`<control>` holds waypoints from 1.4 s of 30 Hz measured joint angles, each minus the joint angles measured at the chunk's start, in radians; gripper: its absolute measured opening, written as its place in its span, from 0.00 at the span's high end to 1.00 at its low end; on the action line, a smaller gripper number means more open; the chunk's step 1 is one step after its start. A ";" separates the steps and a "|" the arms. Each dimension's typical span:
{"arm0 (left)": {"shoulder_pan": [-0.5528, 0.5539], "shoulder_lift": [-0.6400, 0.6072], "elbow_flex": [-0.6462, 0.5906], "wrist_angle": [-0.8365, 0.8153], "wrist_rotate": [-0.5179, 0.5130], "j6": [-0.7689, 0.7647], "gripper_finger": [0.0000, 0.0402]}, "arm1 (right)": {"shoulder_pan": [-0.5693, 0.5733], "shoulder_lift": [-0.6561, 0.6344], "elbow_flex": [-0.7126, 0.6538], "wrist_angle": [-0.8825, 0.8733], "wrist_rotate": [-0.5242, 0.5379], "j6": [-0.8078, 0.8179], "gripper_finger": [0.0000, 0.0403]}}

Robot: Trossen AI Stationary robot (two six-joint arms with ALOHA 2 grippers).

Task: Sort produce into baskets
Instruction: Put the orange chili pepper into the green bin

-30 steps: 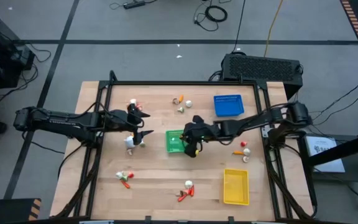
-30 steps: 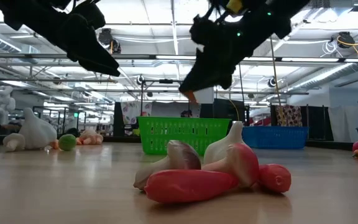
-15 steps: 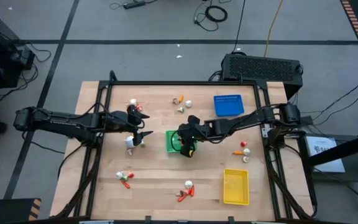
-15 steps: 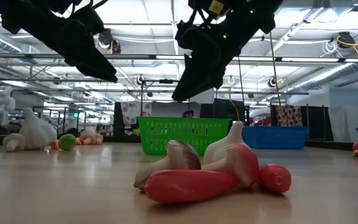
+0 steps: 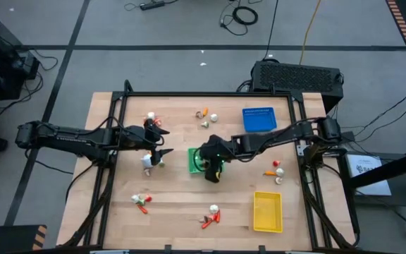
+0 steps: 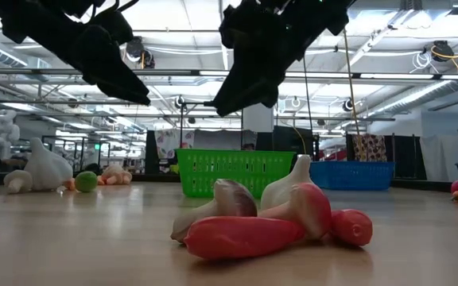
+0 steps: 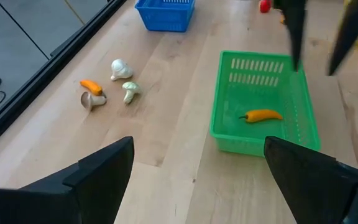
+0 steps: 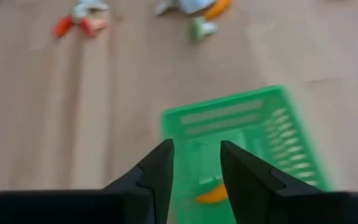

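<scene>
Right gripper (image 5: 212, 171) above green basket (image 5: 197, 159), fingers parted, nothing held | orange piece (image 7: 261, 116) lying inside green basket | left gripper (image 5: 162, 142) left of basket, spread wide, empty | blue basket (image 5: 259, 118) far right | yellow basket (image 5: 267, 211) near right | produce clusters scattered on table (image 5: 175, 204)

baskets sitting: 3 – green basket (image 5: 197, 159), blue basket (image 5: 259, 119), yellow basket (image 5: 267, 211) | orange pepper (image 7: 261, 116) lying under right gripper (image 5: 212, 169): 1
</scene>
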 joint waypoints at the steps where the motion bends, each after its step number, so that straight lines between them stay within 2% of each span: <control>1: 0.000 0.000 0.000 0.000 0.001 0.000 0.09 | 0.007 0.000 0.000 -0.003 -0.031 0.000 0.69; 6: 0.000 0.000 0.000 -0.002 0.004 0.000 0.09 | 0.065 0.000 0.000 -0.005 -0.150 -0.019 0.69; 15: 0.000 0.000 0.000 -0.002 0.009 0.000 0.09 | 0.231 0.005 0.000 -0.016 -0.149 -0.235 0.69; 22: 0.000 0.000 0.001 -0.002 0.050 0.000 0.09 | 0.323 0.005 0.000 -0.013 -0.142 -0.271 0.69; 28: 0.000 0.000 0.001 -0.002 0.065 0.001 0.09 | 0.388 0.006 0.000 -0.058 -0.144 -0.384 0.69; 33: 0.000 0.000 0.001 -0.002 0.065 0.009 0.09 | 0.420 0.050 0.000 -0.048 -0.144 -0.494 0.69; 42: 0.000 0.000 0.001 -0.003 0.065 0.019 0.09 | 0.423 0.171 -0.002 -0.024 -0.142 -0.556 0.69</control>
